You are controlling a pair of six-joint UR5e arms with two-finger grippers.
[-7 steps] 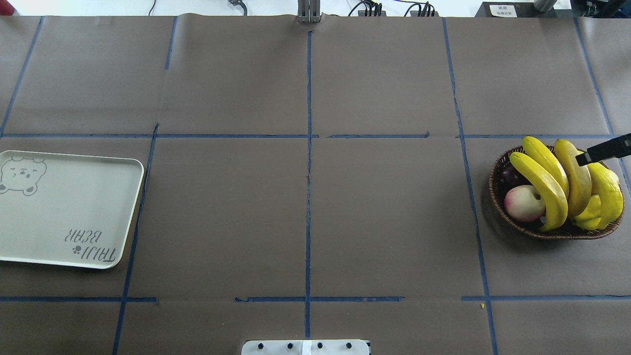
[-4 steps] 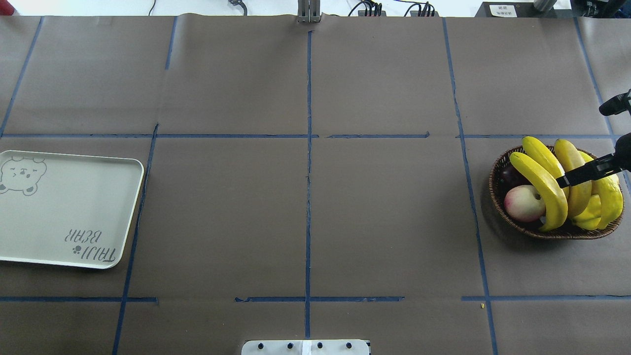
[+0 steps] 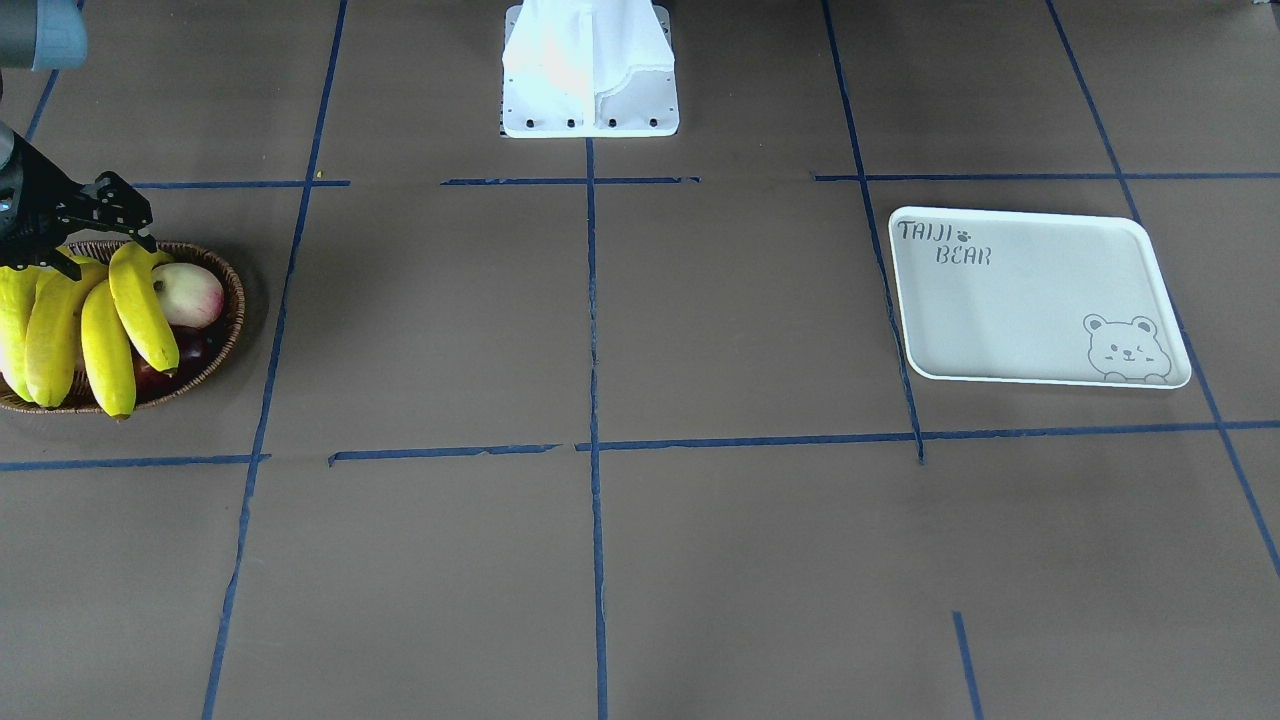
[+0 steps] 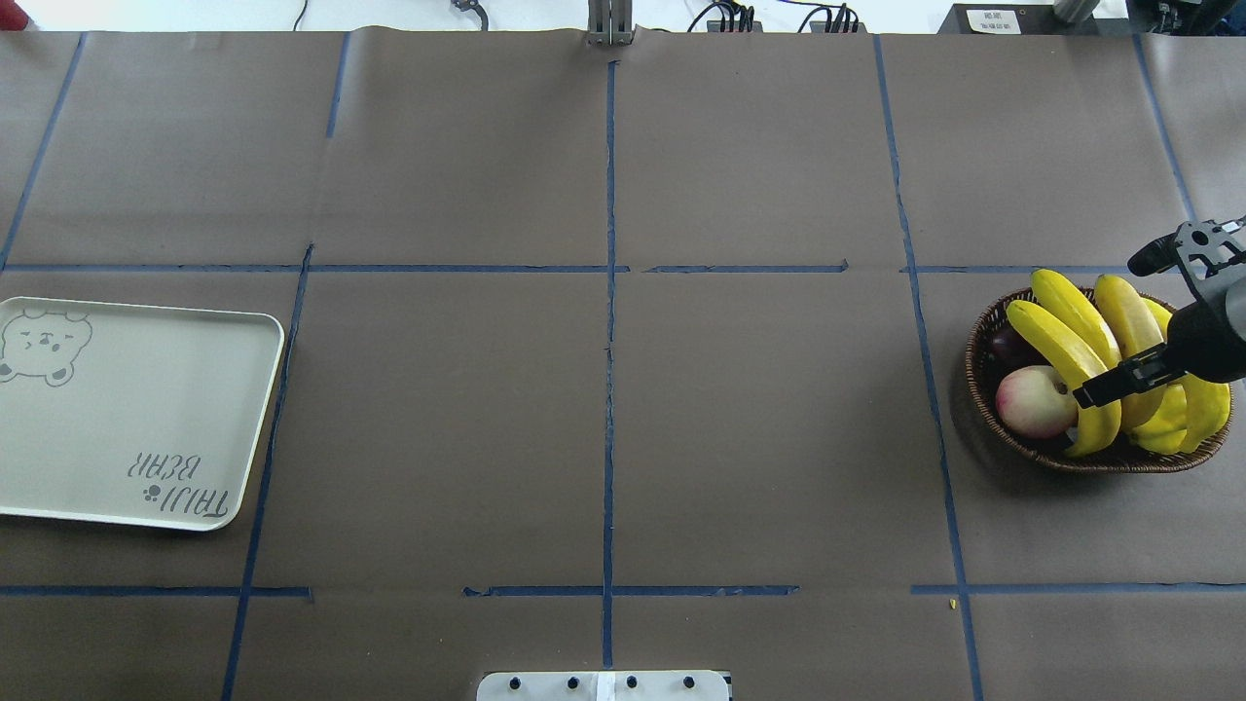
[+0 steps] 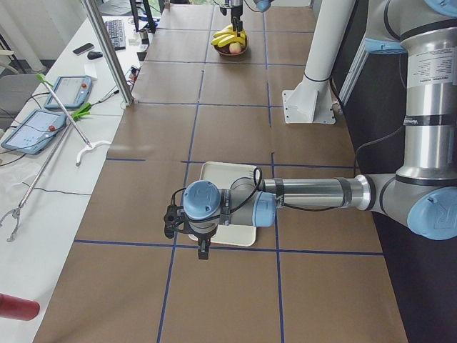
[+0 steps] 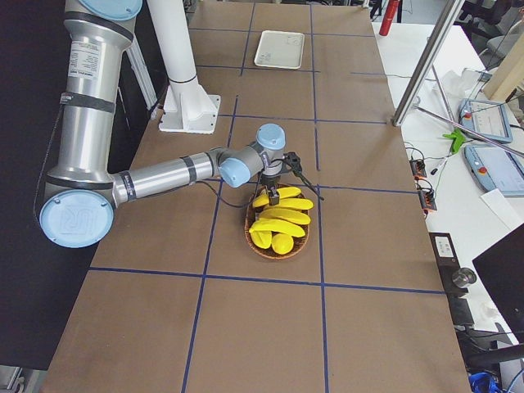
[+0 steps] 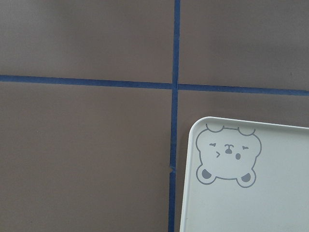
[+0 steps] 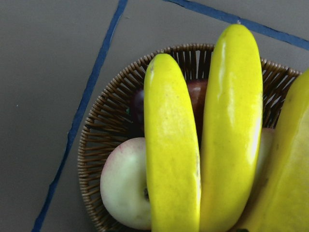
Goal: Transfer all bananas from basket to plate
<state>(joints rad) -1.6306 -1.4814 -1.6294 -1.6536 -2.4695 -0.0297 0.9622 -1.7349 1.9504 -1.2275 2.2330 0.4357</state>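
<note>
Several yellow bananas lie side by side in the brown wicker basket at the table's right; they also show in the front view and fill the right wrist view. My right gripper hangs open just above them, one finger at the basket's far rim and one across the bananas, holding nothing. The white bear plate lies bare at the far left, and its corner shows in the left wrist view. My left gripper shows only in the exterior left view, over the plate's edge; it is open.
A pink-cream apple and a dark fruit sit in the basket's left part beside the bananas. The robot's white base stands at the table's middle edge. Brown paper with blue tape lines covers the table between basket and plate.
My right gripper has come in from the right edge over the basket, and its near finger has moved across the bananas towards the apple. Bananas, basket and plate have not moved.
</note>
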